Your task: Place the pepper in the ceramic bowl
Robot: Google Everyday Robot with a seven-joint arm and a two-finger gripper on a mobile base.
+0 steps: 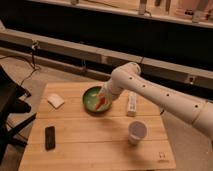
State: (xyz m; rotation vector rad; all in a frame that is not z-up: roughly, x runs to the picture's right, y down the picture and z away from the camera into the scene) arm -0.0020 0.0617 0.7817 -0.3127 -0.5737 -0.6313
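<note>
gripper (103, 96), pepper (100, 104) over ceramic bowl (86, 99) | cup (137, 132) right-front of bowl | phone (50, 137) left-front

White cup (137, 132) toward the front right of the wooden desk (95, 150), slim white bar (132, 103) just behind. Black phone (50, 137) front left, pale pad (56, 101) back left. Gripper (102, 101) low over back middle.

I took the place for a lab or test hall, not a home. A plain wooden table (90, 145) stood on a bare grey floor (55, 72). A cable (31, 62) trailed at upper left, and long low ledges (65, 47) crossed the dark back wall. A black chair (9, 112) sat at the left edge. The gripper (103, 98) hung over the ceramic bowl (88, 102), mid-frame.
</note>
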